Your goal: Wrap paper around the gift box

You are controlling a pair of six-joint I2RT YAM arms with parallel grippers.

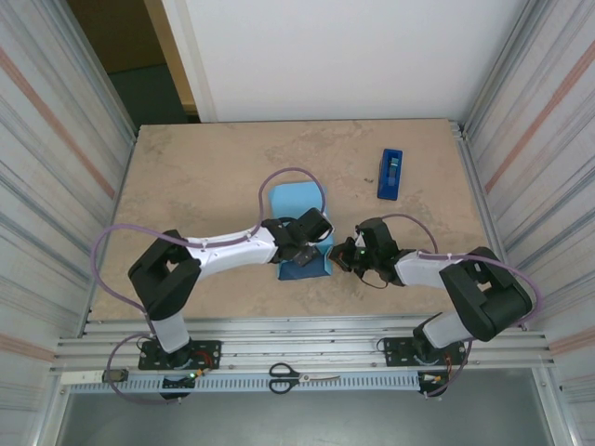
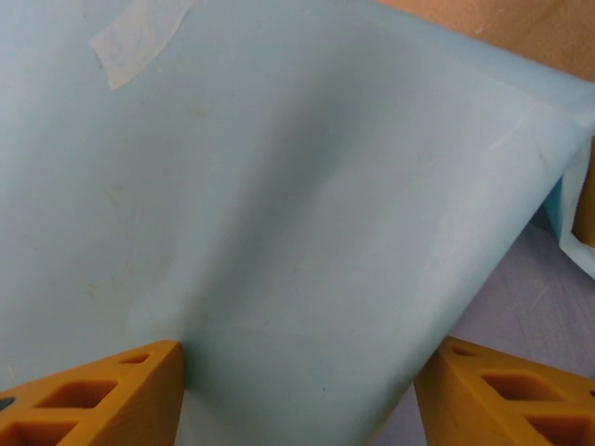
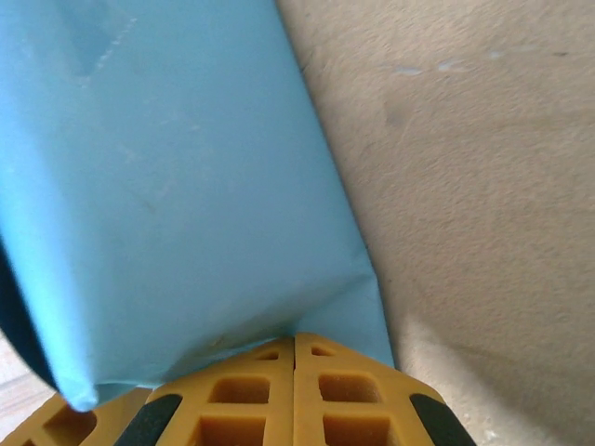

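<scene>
The paper (image 1: 296,199) lies at the table's middle, light sky blue on top, with a darker fold (image 1: 307,268) at its near end. It covers the gift box; a pale mauve strip (image 2: 525,302) peeks out past the paper's edge. My left gripper (image 1: 314,234) rests over the paper, its orange fingers (image 2: 112,390) standing wide apart with a raised fold of paper (image 2: 279,232) between them. My right gripper (image 3: 295,339) is shut, its tips pinching the creased edge of the paper (image 3: 186,186). A piece of clear tape (image 2: 139,37) sticks to the sheet.
A royal-blue tape dispenser (image 1: 390,174) stands at the back right of the table. Scissors (image 1: 304,376) lie on the metal rail in front of the arm bases. Striped curtains close both sides.
</scene>
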